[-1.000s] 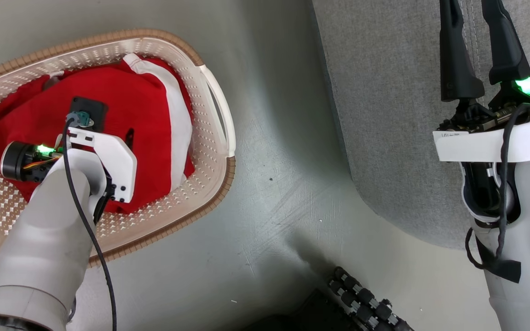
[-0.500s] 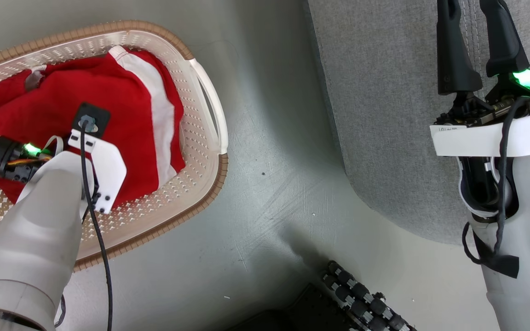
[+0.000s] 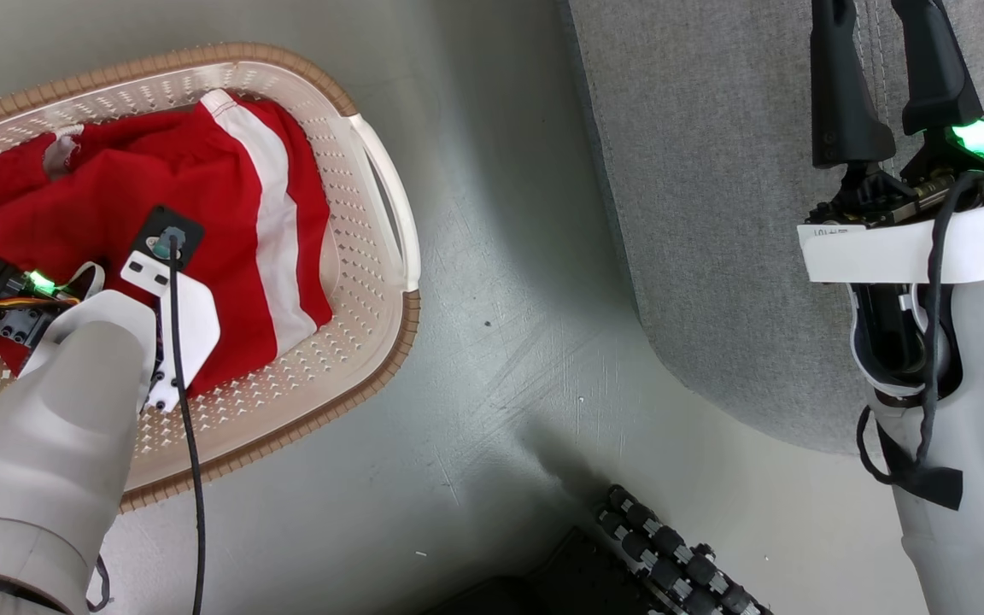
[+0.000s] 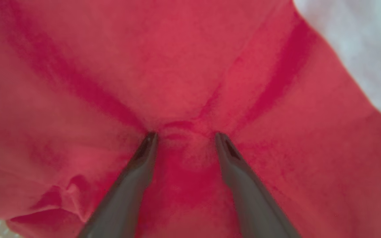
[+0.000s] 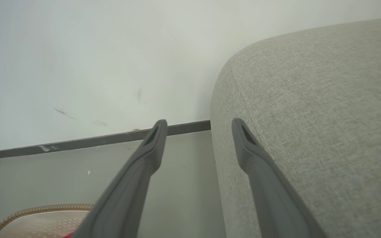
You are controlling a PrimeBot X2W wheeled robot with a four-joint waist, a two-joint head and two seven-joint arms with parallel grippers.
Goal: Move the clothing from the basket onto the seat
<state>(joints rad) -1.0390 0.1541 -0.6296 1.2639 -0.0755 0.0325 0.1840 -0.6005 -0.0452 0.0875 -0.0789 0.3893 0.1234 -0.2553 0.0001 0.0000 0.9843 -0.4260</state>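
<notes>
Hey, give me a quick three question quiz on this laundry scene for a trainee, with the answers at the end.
1. Multiple choice: which hand presses its fingertips into the clothing in the basket? A left, B right, C both.
2. True or false: the right hand is open.
3. What does the basket stand on?
Key: 1 A, the left hand; 2 true; 3 the floor.

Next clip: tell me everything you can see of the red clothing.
The clothing is bright red soft fabric with a broad white stripe and a bit of white trim at one edge. It lies rumpled in a heap inside the basket, covering much of its floor. The left gripper presses down into it, open fingers either side of a small puckered fold.
</notes>
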